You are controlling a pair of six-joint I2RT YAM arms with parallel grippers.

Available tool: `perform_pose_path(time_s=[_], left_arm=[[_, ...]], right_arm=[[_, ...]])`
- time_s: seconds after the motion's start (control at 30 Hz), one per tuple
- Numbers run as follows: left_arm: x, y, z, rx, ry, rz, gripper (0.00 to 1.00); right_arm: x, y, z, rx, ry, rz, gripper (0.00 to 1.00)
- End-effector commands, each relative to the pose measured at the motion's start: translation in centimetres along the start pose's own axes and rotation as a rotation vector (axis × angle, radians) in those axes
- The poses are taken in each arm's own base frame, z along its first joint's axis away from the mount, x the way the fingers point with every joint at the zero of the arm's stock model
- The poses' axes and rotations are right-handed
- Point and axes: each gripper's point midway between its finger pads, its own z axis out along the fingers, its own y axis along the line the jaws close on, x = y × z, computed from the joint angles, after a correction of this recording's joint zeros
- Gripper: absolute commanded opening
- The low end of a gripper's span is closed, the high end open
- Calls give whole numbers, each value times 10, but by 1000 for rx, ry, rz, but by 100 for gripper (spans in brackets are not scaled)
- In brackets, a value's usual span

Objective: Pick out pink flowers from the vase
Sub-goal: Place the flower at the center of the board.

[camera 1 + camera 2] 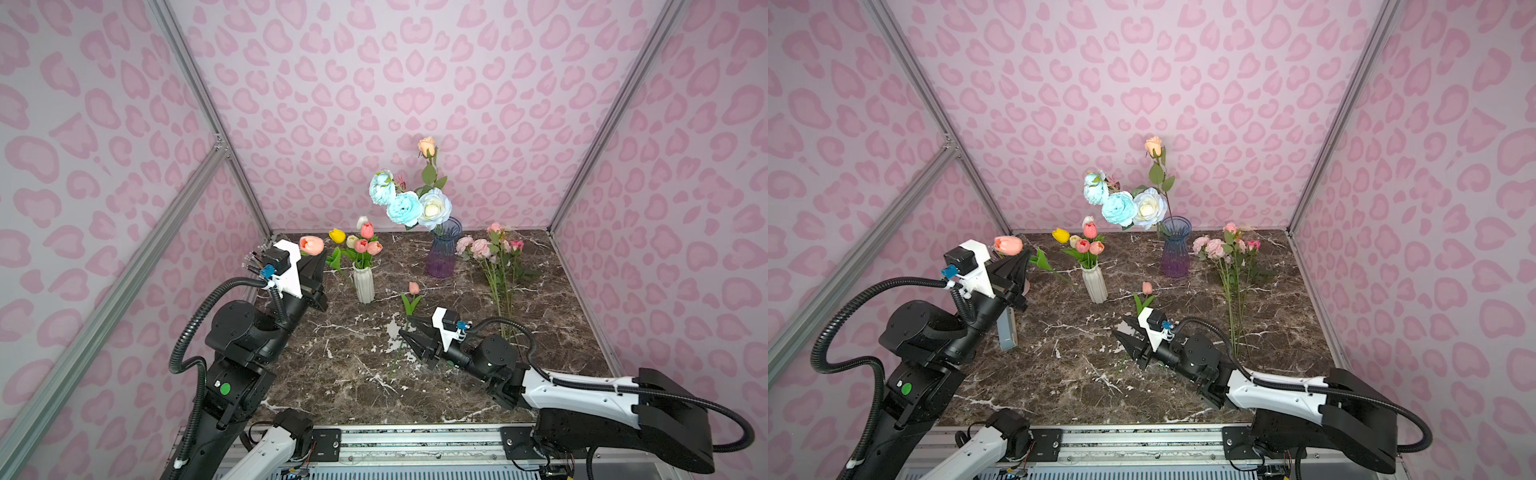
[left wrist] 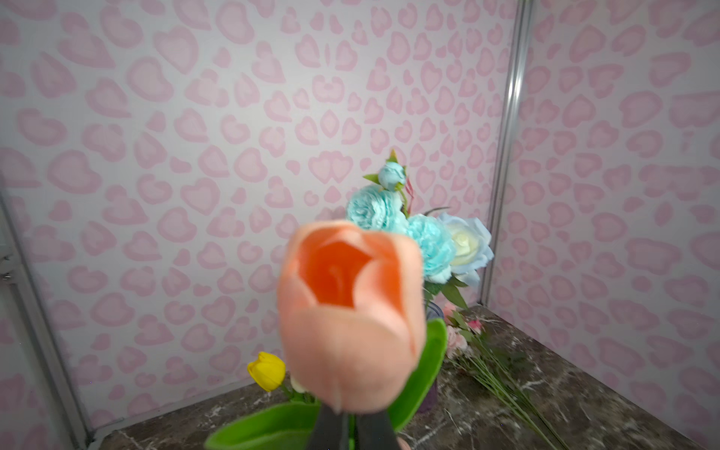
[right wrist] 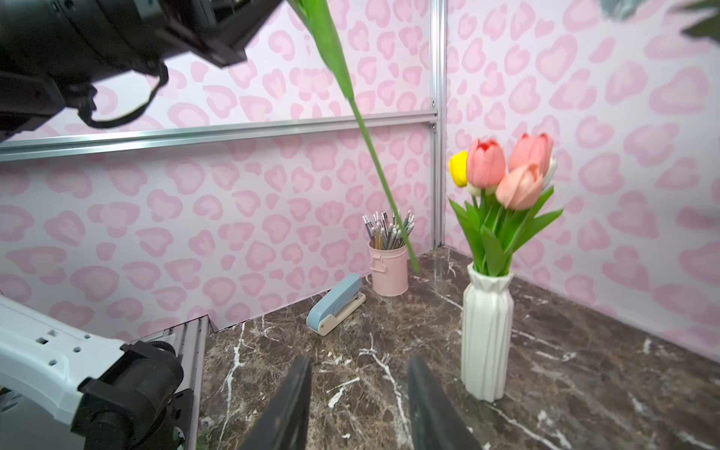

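My left gripper (image 1: 319, 261) is raised at the left and shut on the stem of a salmon-pink tulip (image 1: 311, 245). That bloom (image 2: 350, 311) fills the left wrist view above the black fingers (image 2: 329, 428). Another pink tulip (image 1: 413, 287) lies on the marble with its stem running under my right gripper (image 1: 405, 325). The right gripper's jaws stand apart with only bare marble between them (image 3: 360, 389). The white ribbed vase (image 1: 363, 284) holds several tulips, pink ones (image 3: 506, 167) among them. A bunch of pink flowers (image 1: 482, 249) lies at the back right.
A purple glass vase (image 1: 442, 253) at the back holds blue and white blooms and a tall peach rose (image 1: 427, 146). A blue stapler (image 3: 337, 304) and a pink cup of pens (image 3: 389, 269) stand by the left wall. Patterned walls enclose the table on three sides.
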Motion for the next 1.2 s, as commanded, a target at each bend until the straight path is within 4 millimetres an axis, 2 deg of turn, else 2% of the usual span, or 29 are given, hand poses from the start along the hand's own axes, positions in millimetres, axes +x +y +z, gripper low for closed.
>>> perform_pose_path(time_s=[0.0,0.13,0.3,0.5,0.67,0.93,1.0,1.13,1.17], left_arm=[[12,-38,-4,208,6,-97,3],[15,-67,-10,379,-48,-133,3],[14,-90,-16,516,-86,-135,3],[14,-104,-22,599,-81,-127,3],[16,-105,-24,603,-74,-120,3],[25,-109,-19,617,-29,-142,3],[26,-110,-18,623,-28,-150,3],[28,-112,-18,631,-15,-155,3],[29,-112,-18,633,-9,-157,3]], right_arm=[[14,6,-3,-34,138,-129,48],[-2,13,-4,-75,127,-205,56],[-4,16,-3,-98,116,-219,66],[5,3,12,-64,158,-214,62],[10,-14,16,-13,172,-189,51],[12,-2,19,-86,176,-179,33],[12,0,21,-99,181,-176,25],[10,1,23,-99,178,-162,0],[10,-1,22,-91,177,-153,0]])
